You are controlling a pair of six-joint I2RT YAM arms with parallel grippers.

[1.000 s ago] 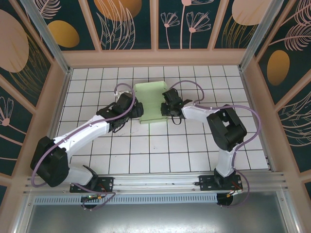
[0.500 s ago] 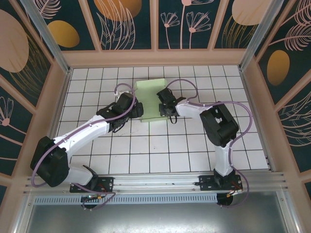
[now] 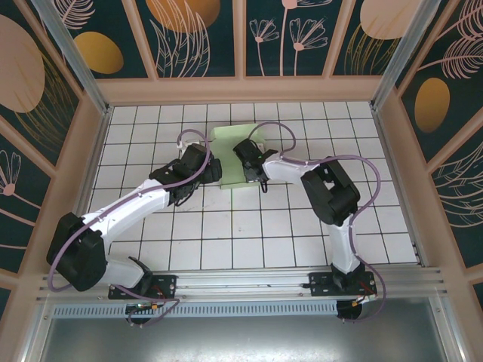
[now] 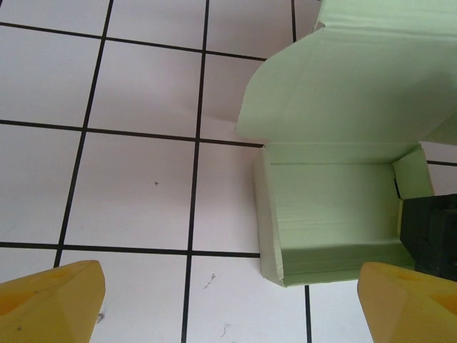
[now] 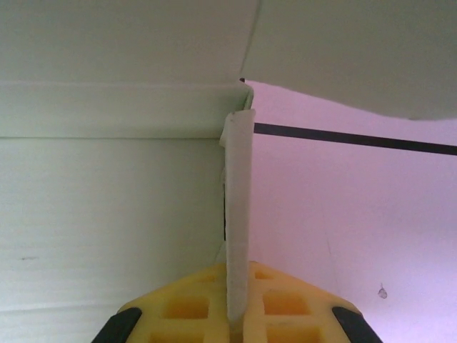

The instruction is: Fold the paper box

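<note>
Right end effector (image 5: 238,304) is clenched on the box (image 5: 107,214). In its wrist view the yellow fingers (image 5: 203,282) press together on a thin upright wall (image 5: 239,186) of pale green card, seen edge-on and rising from between them. Left of that wall is the box's inner floor. Right of it is white worktop (image 5: 343,229) crossed by a black grid line. A broad flap (image 5: 357,50) with a curved edge hangs across the top of that view.

From above, the box sits on the tiled worktop toward the far side, about midway across and between the two arms. The right end effector reaches in over the box from the right, and the left end effector (image 3: 214,170) sits at its left edge.

The left end effector is released. In its wrist view the yellow fingertips (image 4: 50,300) stand far apart in the bottom corners. Only tile and the box's near corner lie between them, and neither tip touches the card. That view shows the box partly formed, as a shallow tray with low walls on its left and near sides. The broad flap, with a rounded corner, is raised beyond the tray. A black part of the right end effector shows at the tray's right edge.
</note>
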